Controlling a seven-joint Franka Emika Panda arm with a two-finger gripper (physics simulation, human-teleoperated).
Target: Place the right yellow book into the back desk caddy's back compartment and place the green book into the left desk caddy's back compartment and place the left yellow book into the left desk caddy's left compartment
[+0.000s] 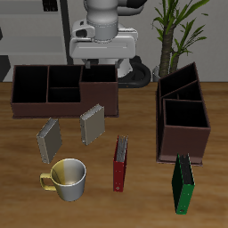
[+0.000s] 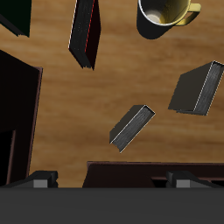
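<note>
Your gripper [image 1: 89,64] hangs at twelve o'clock, jaws spread and empty; pinch the stiff, light right yellow book [image 1: 48,140] across its thin spine.

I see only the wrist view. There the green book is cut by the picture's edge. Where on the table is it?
Observer: The green book stands on edge just before the left caddy's end, the one nearest the table's front edge. I cannot tell if they touch.
Operator: Is anything inside that caddy?
Observer: No, the sections that show look empty.
Operator: And the back caddy? I see only its rim.
Observer: The back caddy looks empty too, in all four sections.
</note>
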